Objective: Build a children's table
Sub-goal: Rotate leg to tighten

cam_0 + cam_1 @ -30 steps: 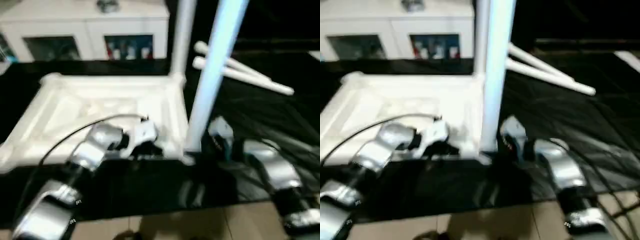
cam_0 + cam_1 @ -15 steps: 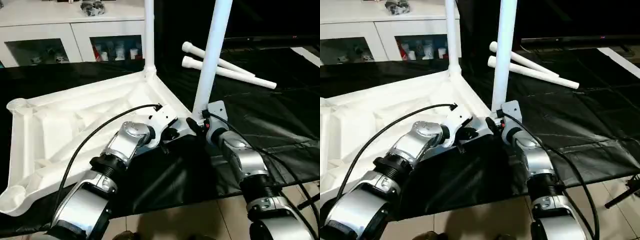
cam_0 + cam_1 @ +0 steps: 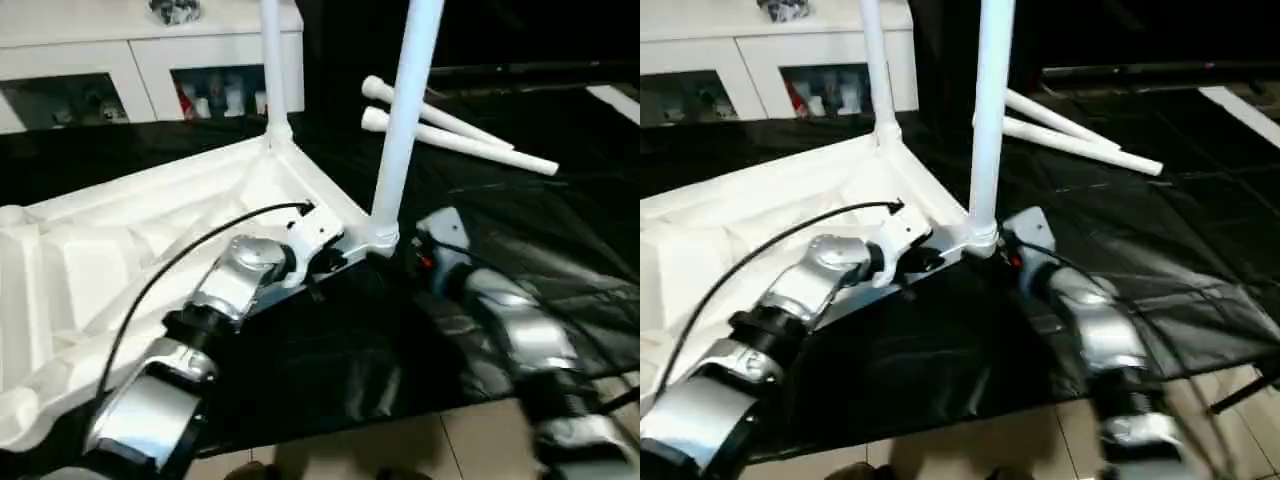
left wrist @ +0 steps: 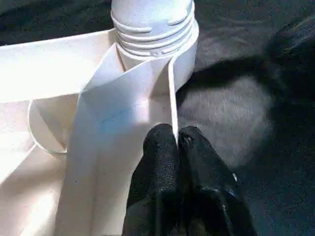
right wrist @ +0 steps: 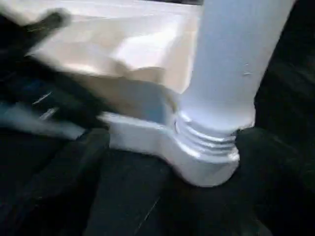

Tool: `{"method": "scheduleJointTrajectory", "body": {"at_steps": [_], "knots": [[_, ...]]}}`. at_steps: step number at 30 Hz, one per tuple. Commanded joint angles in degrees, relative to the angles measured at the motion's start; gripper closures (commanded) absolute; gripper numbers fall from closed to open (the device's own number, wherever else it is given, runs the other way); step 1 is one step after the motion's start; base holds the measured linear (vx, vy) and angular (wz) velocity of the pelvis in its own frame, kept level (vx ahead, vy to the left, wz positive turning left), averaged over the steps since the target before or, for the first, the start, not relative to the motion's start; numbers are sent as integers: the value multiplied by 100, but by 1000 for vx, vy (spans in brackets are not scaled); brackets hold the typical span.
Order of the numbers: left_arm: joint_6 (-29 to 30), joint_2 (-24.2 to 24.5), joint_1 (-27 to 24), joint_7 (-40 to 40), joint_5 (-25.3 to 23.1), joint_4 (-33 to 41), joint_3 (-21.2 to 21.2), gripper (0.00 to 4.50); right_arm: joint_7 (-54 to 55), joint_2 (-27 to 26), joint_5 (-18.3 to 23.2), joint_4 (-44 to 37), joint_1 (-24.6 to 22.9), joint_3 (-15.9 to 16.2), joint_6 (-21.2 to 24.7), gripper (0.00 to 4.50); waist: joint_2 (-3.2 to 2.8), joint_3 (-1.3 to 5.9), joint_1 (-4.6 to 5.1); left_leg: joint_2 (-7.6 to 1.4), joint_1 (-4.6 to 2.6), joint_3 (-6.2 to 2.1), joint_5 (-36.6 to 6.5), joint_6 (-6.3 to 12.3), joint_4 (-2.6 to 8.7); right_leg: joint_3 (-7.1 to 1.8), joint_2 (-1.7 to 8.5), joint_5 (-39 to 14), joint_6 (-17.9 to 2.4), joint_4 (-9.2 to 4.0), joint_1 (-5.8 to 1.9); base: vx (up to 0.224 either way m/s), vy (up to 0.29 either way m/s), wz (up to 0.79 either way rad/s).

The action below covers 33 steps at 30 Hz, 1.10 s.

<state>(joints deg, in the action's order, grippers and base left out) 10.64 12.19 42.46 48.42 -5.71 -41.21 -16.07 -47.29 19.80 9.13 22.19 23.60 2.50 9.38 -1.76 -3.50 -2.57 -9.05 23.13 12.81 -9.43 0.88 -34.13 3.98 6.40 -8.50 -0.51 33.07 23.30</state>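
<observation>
I'm looking down at the table top, flipped ribbed side up on the black sheet, and I'll use it as my landmark. Two legs stand upright out of its corner sockets: the near leg at the corner closest to my grippers, the far leg at the corner beyond it along the same edge. In the left wrist view the near leg's threads sit above the socket rim, so a few turns are showing.

My left gripper has its two black fingers pressed together, pinching the thin upright rib of the table top just beside that near socket. From the head camera the left gripper sits right at that edge of the top.

My right gripper is just beside the near corner on the sheet side, off the top. The picture is smeared there and I can't tell how wide its jaws stand; it looks apart from the leg, but I wouldn't swear to it. Its wrist view has the base of the near leg and the socket close in front.

Two spare legs lie side by side on the sheet, well beyond the top's near corner. A white cabinet with glass doors stands behind the top.
</observation>
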Motion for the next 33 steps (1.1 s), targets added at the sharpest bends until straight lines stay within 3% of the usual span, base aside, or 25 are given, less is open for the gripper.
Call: {"method": "scheduleJointTrajectory", "body": {"at_steps": [1,4,6,7,12,17,26,33], "knots": [[-153,135,-20,242,-3,165,-36,450,-383,116,173,-242,-45,-78,-33,7,68,481,-47,-412,-164,-254,-1221,539,381,-208,303,-878,-1343,-292,-271,0,0,0],[-497,439,-208,893,126,385,-107,450,-892,495,369,-392,-94,-157,66,7,64,465,-66,-428,-179,-253,-1373,466,391,-197,301,-1188,-1387,-311,-271,0,0,0],[-613,573,-307,1227,212,509,-140,450,-1124,617,497,-471,-107,-177,154,7,42,452,-92,-448,-218,-244,-1553,326,415,-204,283,-1454,-1353,-327,-233,0,0,0],[-686,653,-371,1439,275,601,-164,450,-1259,681,545,-512,-114,-160,190,7,59,444,-94,-451,-219,-239,-1601,294,421,-207,278,-1514,-1338,-337,-221,0,0,0],[-940,1126,-681,2356,438,1087,-400,450,-2051,1026,546,-752,-226,251,112,7,40,421,-174,-486,-262,-248,-2021,-8,479,-227,293,-1861,-1214,-332,-177,0,0,0],[-1130,1384,-967,3016,540,1623,-598,450,-2486,1082,363,-730,-166,669,8,7,62,419,-243,-491,-281,-246,-2032,-134,488,-252,316,-1939,-1173,-326,-151,0,0,0],[-1219,1427,-1041,3221,573,1806,-734,450,-2918,999,313,-473,-18,1041,-24,7,73,414,-248,-479,-280,-244,-2061,-168,484,-262,318,-2080,-1121,-338,-143,0,0,0],[-1168,1427,-1114,3251,563,1941,-788,450,-3078,918,348,-399,45,1169,-14,67,76,430,-248,-480,-272,-236,-1885,-117,477,-259,299,-1846,-1173,-306,-153,0,0,0]]}}
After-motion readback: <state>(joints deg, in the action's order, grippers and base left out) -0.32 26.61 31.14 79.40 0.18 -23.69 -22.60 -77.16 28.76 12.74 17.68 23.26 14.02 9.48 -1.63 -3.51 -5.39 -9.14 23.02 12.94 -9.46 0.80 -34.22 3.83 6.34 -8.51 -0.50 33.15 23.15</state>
